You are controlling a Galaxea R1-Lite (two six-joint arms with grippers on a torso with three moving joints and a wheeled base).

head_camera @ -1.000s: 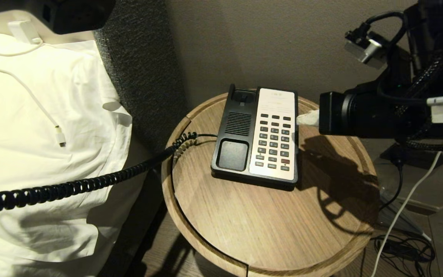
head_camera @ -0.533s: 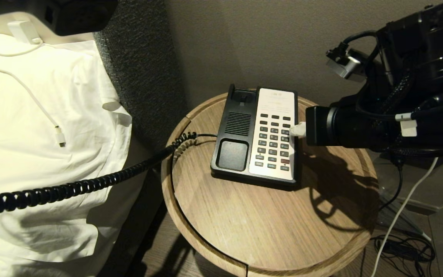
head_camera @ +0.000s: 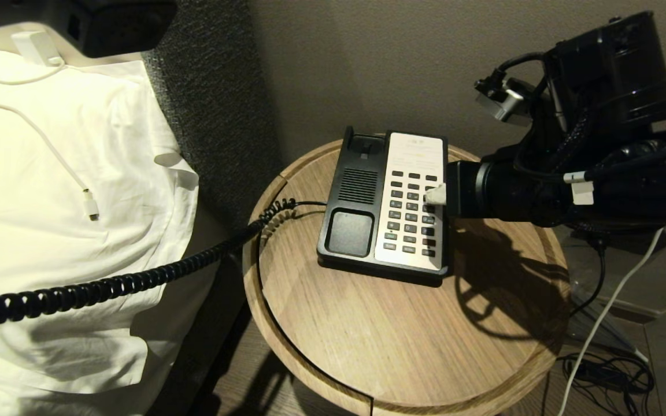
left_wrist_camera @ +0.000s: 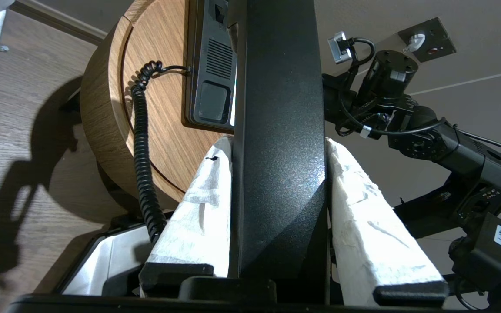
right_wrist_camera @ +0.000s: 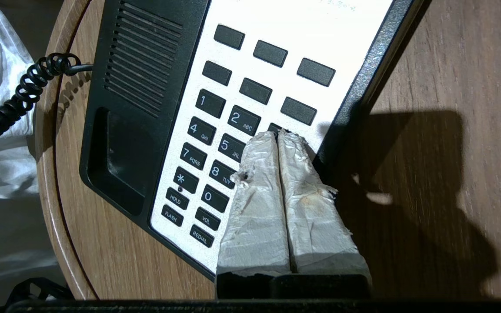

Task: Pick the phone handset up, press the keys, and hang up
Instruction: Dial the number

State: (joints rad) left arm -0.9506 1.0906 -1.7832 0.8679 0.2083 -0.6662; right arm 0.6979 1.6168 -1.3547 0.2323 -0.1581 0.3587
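Right gripper (right_wrist_camera: pixel 277 135): fingers pressed together, clenched on nothing, tips down on the keys (right_wrist_camera: pixel 215 143) by the right column; in the head view only a white tip (head_camera: pixel 436 195) shows, right of centre.
Left gripper (left_wrist_camera: pixel 278 148): seen only in its wrist view, grasping the handset (left_wrist_camera: pixel 278 143) between white-wrapped fingers (left_wrist_camera: pixel 198 204).
Handset: one end shows at the top left of the head view; the cord (head_camera: pixel 107 283) runs off the lower left edge.
Base (head_camera: pixel 362 202): centre of the head frame, on the round worktop (head_camera: pixel 402 346), cradle empty.
Bed (head_camera: pixel 50 173): left of the head frame.
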